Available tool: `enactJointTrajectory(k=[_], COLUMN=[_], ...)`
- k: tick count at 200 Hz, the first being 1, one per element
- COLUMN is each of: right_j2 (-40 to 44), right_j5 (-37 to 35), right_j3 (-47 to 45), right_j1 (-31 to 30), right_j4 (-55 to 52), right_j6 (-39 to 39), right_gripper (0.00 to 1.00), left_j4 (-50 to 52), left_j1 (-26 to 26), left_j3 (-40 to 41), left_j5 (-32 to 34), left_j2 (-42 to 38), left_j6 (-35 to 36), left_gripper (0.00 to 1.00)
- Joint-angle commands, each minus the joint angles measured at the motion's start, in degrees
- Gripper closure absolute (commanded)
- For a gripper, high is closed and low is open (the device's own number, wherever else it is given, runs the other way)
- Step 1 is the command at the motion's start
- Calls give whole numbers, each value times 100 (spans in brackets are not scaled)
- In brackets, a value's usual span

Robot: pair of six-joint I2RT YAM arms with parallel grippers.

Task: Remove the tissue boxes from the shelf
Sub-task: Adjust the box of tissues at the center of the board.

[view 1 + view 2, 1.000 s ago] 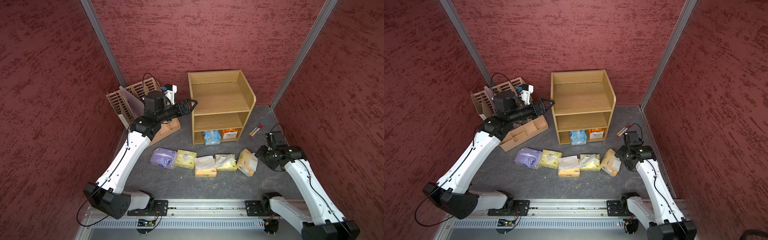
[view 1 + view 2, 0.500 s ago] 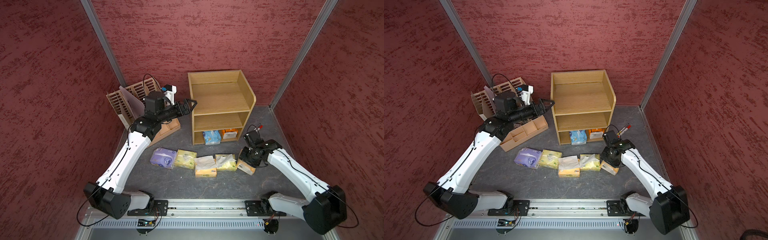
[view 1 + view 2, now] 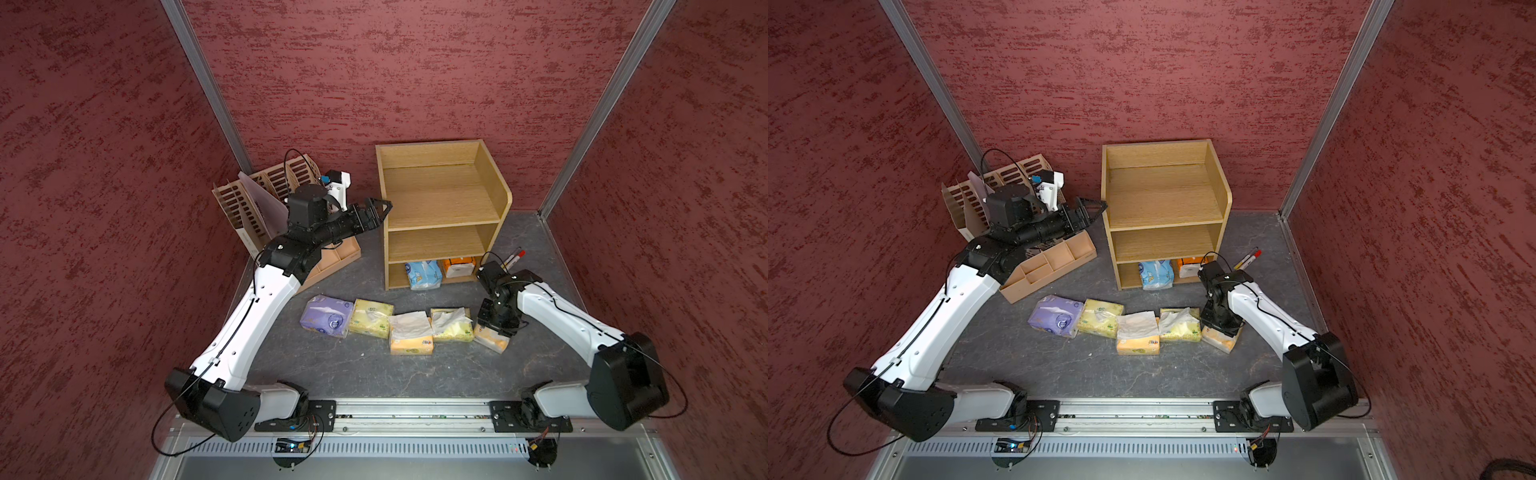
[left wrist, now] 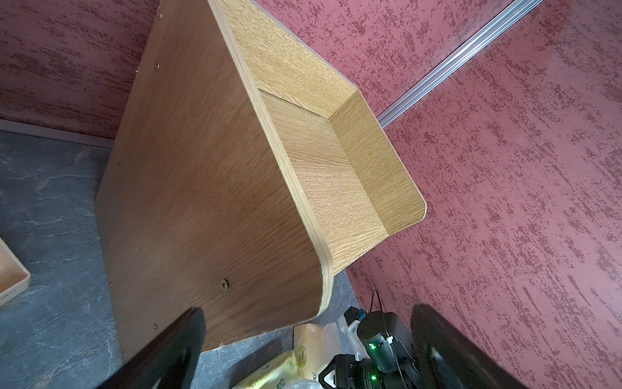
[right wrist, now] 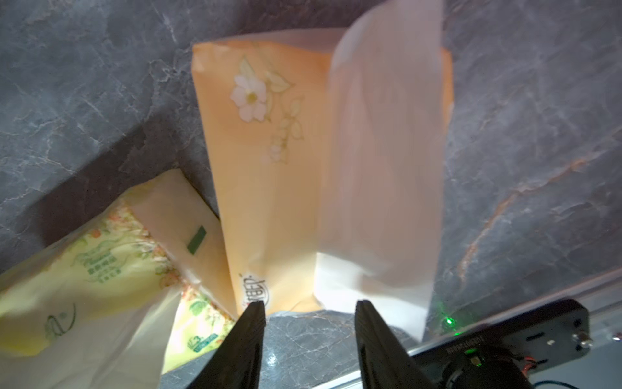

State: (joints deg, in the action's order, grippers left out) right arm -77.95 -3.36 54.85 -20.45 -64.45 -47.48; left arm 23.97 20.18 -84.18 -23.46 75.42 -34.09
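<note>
Shelf (image 3: 442, 195), light oak, three tiers: we count two tissue packs in its bottom tier, a blue pack (image 3: 424, 274) beside a bright orange pack (image 3: 458, 266). Worktop (image 3: 374, 374) in front carries five more in a row: purple pack (image 3: 327, 315), yellow-green pack (image 3: 371, 318), orange-yellow pack (image 3: 410, 338), second yellow-green pack (image 3: 451, 324), cream pack (image 3: 492, 343) at the right end. Left jaws we log spread wide and empty by the shelf's left side panel; right jaws, partly parted, hang over the cream pack, gripping nothing.

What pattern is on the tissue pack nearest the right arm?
Pale orange pack with a white flower; right wrist view shows it best.
</note>
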Motion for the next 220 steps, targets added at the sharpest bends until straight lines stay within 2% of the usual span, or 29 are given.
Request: enactJointTrajectory(k=[1, 34, 63, 91, 117, 172, 191, 220], right_j2=[412, 912, 1322, 1375, 850, -226, -57, 673], right_j5=[-311, -181, 245, 896, 1085, 1119, 813, 760], right_j3=[-35, -62, -79, -233, -265, -465, -722, -1177], right_j1=[247, 415, 419, 383, 265, 66, 65, 68], right_j4=[-367, -312, 233, 1268, 1825, 2460, 2243, 2256], right_j6=[221, 366, 330, -141, -506, -974, -1108, -1080], right_gripper=[55, 55, 56, 66, 72, 78, 78, 74], left_j4=[-50, -51, -33, -15, -16, 89, 126, 153], left_j1=[34, 30, 38, 66, 124, 191, 245, 293], left_j3=[3, -59, -138, -162, -169, -264, -351, -423], left_j5=[36, -33, -112, -192, -210, -288, -290, -316], left_j2=[-67, -21, 41, 117, 123, 146, 160, 234], left_j6=[-7, 6, 32, 17, 16, 4, 47, 127], left_gripper=[0, 0, 0, 0, 0, 0, 0, 0])
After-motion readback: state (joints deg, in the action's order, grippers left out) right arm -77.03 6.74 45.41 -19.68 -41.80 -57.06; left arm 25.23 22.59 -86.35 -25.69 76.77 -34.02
